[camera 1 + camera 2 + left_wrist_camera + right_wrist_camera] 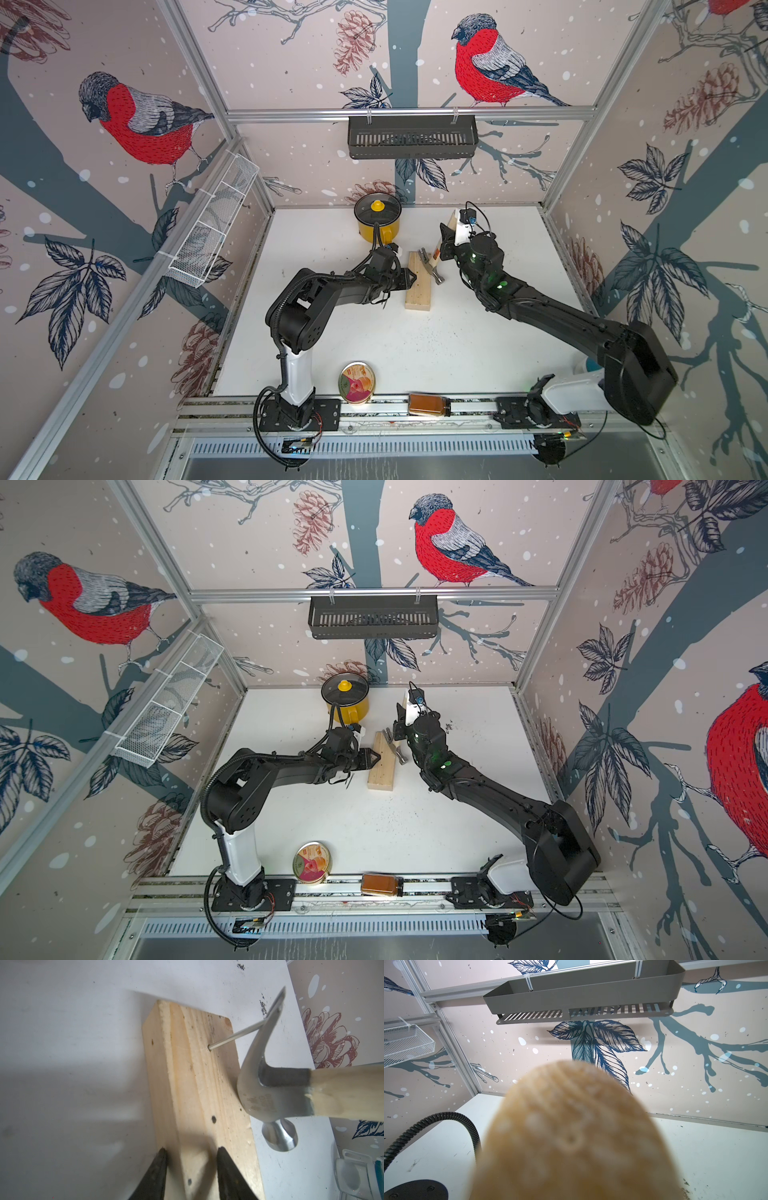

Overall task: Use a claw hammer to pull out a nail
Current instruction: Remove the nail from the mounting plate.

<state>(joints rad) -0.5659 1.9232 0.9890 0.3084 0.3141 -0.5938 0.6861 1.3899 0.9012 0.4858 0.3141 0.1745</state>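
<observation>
Wooden block (419, 291) is found mid-table, long axis running near to far. The claw hammer (259, 1093) is placed just right of it, steel head low beside the block's right edge, pale handle rising toward the far side. In the left wrist view the nail (239, 1032) is seen caught under its head in the fork of the claw. Most of the shank is exposed and leaning rightward, and only the tip is seated in the block's top face. Extraction is therefore judged well advanced but not complete: the claw has been engaged and most of the lift made, while the last of the shank is yet to be freed and the nail carried clear. Right gripper (445, 247) is closed tight on the handle part-way along, and the butt end is seen as a large blur in its wrist view. Left gripper (192, 1149) is presented at the block's left side with fingers (226, 1167) apart, one tip at the edge and one over the top face. Nothing is clamped between them. The block is judged to be pinned by downward pressure, though contact cannot be confirmed.
</observation>
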